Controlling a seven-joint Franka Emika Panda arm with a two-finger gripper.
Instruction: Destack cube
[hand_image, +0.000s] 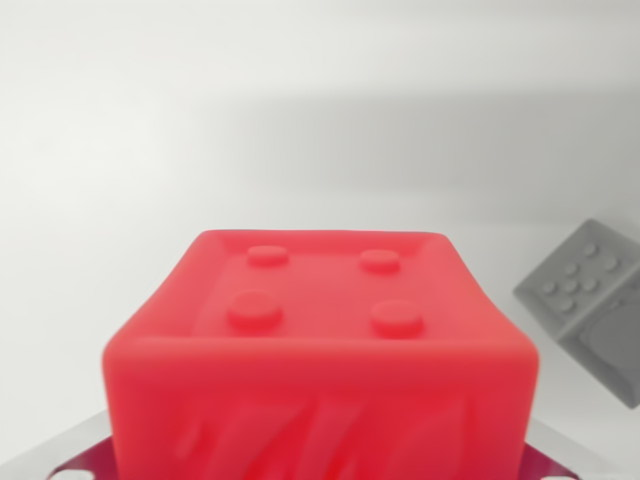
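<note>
Nearest to us, filling the lower middle of the wrist view, sits the red cube (320, 370), so close that its near face blurs. Four round studs stand on its top inside a raised rim, and the near face carries slanting raised ridges that we cannot read as letters or a pattern. Under it, at the bottom corners of the view, a thin pale part of our gripper shows on both sides; whatever it is stacked on is hidden. Our gripper's fingertips show at both bottom corners, closed on the cube's two sides and holding it. We judge the cube to be light, moulded plastic or rubber: the slightly rounded, bulging edges suggest some give, so it should take a firm squeeze without harm. The smooth side walls look a little slick; we have it by two opposite sides, low enough to clear the rim, and would lift straight up. Farther off to the right, well apart, a grey cube (590, 310) lies tilted on the white table (200, 150), with rows of studs on one face. We see no brand, label or writing anywhere.
</note>
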